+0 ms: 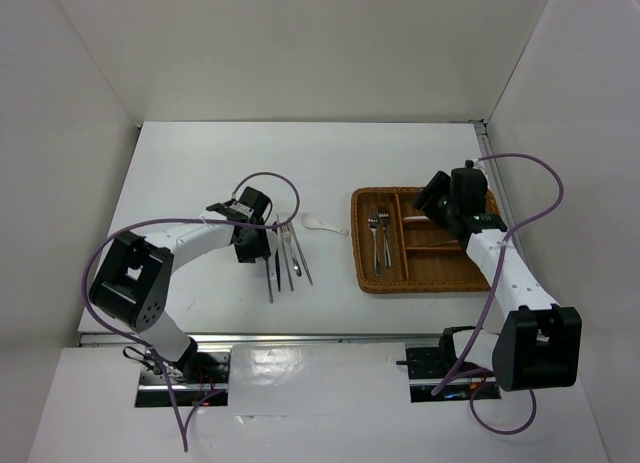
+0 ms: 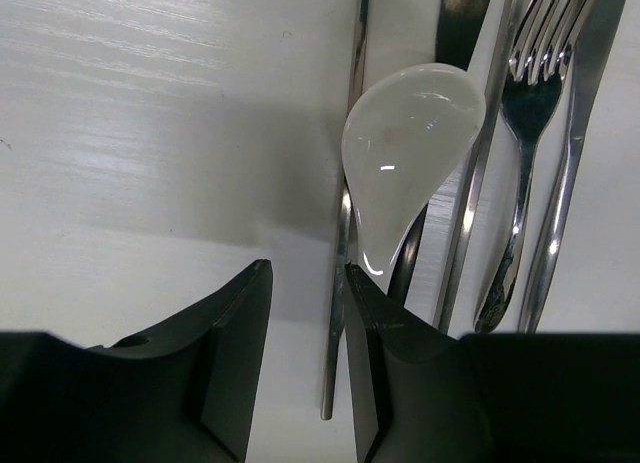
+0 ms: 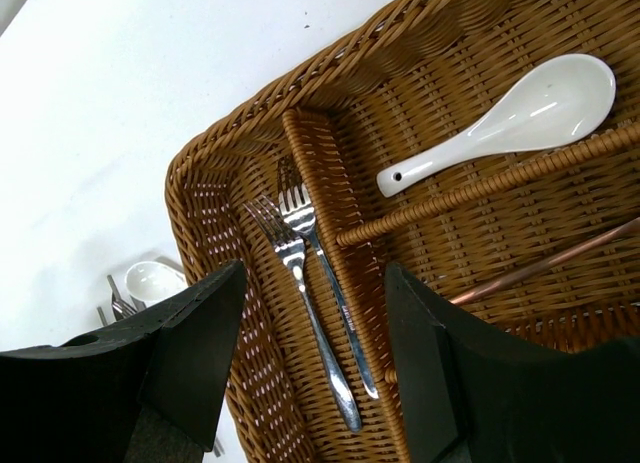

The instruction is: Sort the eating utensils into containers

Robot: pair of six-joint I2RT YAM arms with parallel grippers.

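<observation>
**Top view.** Locate the tray [image 1: 372, 283] near the right edge of the table [image 1: 200, 153]. The long section on its left side holds two forks [image 1: 378, 231] side by side. The right gripper [image 1: 438, 201] hangs over the tray's far right part and hides some of the short sections. A bundle of loose metal pieces [image 1: 285, 258] lies about midway across the table, running from far to near. A loose white spoon [image 1: 318, 223] lies between the bundle and the tray. The left gripper [image 1: 256, 249] is at the bundle's left side.

**Left wrist view.** The left gripper [image 2: 305, 283] is partly open and clamps nothing. Its fingers [image 2: 235, 353] stand apart. A slim metal stick [image 2: 345, 213] runs through the gap, close to the finger on the right of this view. You cannot tell whether that finger touches it. Just beyond the fingertips lies a spoon with a glossy pale bowl [image 2: 410, 133]. Beside it lie a fork [image 2: 530, 113] and further metal handles.

**Right wrist view.** The right gripper [image 3: 315, 283] is wide open and empty, above the tray [image 3: 200, 183]. The two forks [image 3: 300, 253] lie in the long section below it. A second white spoon [image 3: 520, 113] lies in the corner short section. A woven divider separates it from the next section, which holds a copper-coloured stick [image 3: 560, 258]. The loose white spoon [image 3: 150, 280] shows on the table beyond the tray's rim.
</observation>
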